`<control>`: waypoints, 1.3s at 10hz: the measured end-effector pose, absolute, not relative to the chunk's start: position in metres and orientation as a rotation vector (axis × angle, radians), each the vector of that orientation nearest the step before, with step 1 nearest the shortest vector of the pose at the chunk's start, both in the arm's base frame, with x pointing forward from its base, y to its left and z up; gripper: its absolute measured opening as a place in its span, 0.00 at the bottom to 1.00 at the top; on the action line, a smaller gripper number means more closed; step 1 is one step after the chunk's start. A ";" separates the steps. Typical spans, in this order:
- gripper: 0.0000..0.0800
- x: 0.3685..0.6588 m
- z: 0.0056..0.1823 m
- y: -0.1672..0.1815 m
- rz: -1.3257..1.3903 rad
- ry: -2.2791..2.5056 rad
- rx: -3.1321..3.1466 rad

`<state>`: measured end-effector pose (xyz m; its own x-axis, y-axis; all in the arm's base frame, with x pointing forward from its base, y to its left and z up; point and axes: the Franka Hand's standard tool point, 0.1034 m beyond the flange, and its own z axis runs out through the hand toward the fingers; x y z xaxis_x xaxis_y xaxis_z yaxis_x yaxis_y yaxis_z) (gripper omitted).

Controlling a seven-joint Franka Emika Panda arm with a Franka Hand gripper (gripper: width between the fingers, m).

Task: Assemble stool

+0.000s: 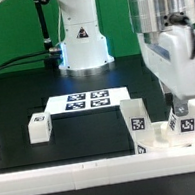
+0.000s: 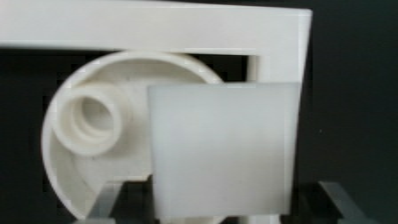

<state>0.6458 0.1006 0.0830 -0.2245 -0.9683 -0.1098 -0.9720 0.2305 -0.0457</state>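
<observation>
My gripper (image 1: 179, 114) is low at the front of the exterior view's right, shut on a white stool leg (image 1: 188, 124) with a black-and-white tag. In the wrist view that leg (image 2: 222, 145) fills the space between my dark fingers (image 2: 121, 200), and the gripper (image 2: 228, 205) hangs just above the round white seat (image 2: 80, 120), next to a raised socket (image 2: 98, 118). The seat (image 1: 161, 145) lies in the corner of the border rails. Another tagged leg (image 1: 137, 120) stands up from it, slightly tilted. A third leg (image 1: 37, 127) lies loose on the table at the exterior view's left.
The marker board (image 1: 86, 101) lies flat mid-table. A long white border rail (image 1: 86, 171) runs along the front edge; its corner (image 2: 267, 40) shows in the wrist view. The arm's white base (image 1: 81, 37) stands at the back, with black cables beside it.
</observation>
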 end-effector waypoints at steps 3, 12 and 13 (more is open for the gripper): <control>0.42 0.648 0.083 0.101 0.092 2.536 -1.597; 0.81 0.641 0.097 0.138 0.031 1.759 -2.395; 0.81 0.641 0.096 0.137 0.024 1.688 -2.447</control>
